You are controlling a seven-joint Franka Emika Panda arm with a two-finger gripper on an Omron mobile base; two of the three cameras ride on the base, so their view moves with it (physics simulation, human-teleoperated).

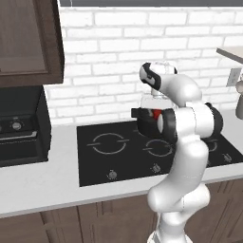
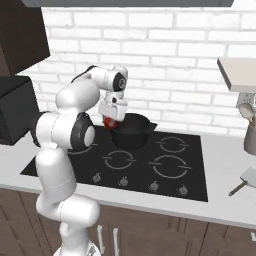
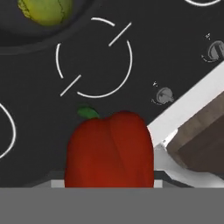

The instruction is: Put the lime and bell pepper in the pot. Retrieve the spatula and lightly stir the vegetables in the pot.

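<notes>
Over the stove: one bell pepper (image 3: pixel 109 151), one lime (image 3: pixel 45 11), one pot (image 2: pixel 131 131).

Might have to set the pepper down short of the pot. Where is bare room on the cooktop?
Free: the front burner rings, between the pot and the knob row. Also bare counter left of the cooktop. Crowded: the back left, where the gripper holds the bell pepper clear of the pot's rim; lime inside.

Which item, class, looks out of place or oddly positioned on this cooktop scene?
Nothing is spilled or damaged. The one unusual sight is the bell pepper, held in the gripper above the stove beside the pot rather than resting anywhere. The lime already lies inside the pot; the spatula lies on the counter.
</notes>
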